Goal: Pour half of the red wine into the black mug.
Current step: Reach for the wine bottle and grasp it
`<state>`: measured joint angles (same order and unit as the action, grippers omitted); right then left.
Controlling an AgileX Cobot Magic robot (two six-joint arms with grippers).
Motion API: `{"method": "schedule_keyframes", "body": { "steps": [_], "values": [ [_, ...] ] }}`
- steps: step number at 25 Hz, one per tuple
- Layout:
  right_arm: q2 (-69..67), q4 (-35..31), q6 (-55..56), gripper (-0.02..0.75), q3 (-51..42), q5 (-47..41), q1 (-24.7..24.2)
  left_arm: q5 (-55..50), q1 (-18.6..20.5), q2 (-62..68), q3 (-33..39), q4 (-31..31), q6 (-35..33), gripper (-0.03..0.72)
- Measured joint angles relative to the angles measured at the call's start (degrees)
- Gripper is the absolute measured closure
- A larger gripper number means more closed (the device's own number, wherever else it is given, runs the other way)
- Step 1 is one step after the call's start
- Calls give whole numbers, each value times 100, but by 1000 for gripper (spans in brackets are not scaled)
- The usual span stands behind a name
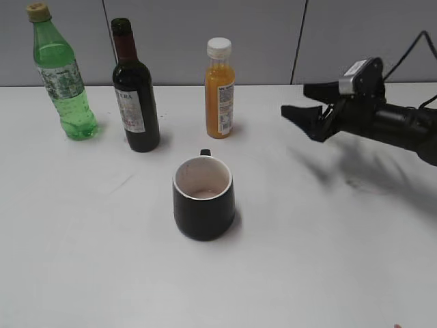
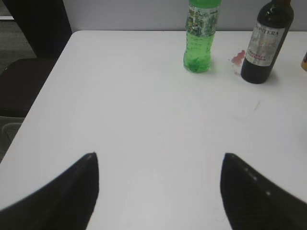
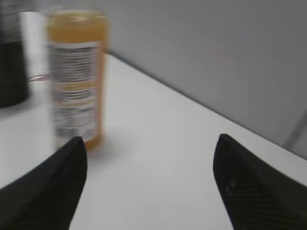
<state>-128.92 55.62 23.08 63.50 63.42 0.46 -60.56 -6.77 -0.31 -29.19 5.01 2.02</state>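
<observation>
Taking the black mug as the landmark, it is sitting upright nearest the camera on the white table, its white interior facing up and its handle pointing away toward the back row of bottles. Behind it and to the left, the red wine bottle is standing upright, long axis vertical, mouth uncapped as far as the exterior view shows, with the light green plastic bottle further left and the orange juice bottle behind the mug and slightly right. The right gripper is hovering above the table well to the right of the mug, jaws spread wide and holding nothing, pointing leftward toward the bottles; in its wrist view the juice bottle is filling the near left and only a dark edge of the wine bottle is showing beyond it. The left gripper is also gaping wide and empty, looking across bare table at the wine bottle ahead and to its right. Which arm is nearer is hard to judge; the juice bottle is standing between the right gripper and the wine.
</observation>
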Motion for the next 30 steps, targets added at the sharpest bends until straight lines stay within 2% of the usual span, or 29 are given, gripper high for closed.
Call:
{"method": "schedule_keyframes", "body": {
  "steps": [6,8,10,14,20,27,30],
  "values": [
    [323,-3497,-497,123,120,-2469,-25,0,0,0,0,0,0,99],
    [335,-4461,-1062,133,220,-3130,-46,0,0,0,0,0,0,99],
    [335,-4983,-1491,140,356,-3890,-58,0,0,0,0,0,0,99],
    [335,-5286,-1700,142,1067,-6098,-62,0,0,0,0,0,0,99],
    [342,-5350,-1747,143,2817,-9889,-62,0,0,0,0,0,0,99],
    [393,-5415,-2064,143,3915,-12565,-62,0,0,0,0,0,0,99],
    [409,-5562,-2214,143,3950,-13068,-62,0,0,0,0,0,0,99]
  ]
}}
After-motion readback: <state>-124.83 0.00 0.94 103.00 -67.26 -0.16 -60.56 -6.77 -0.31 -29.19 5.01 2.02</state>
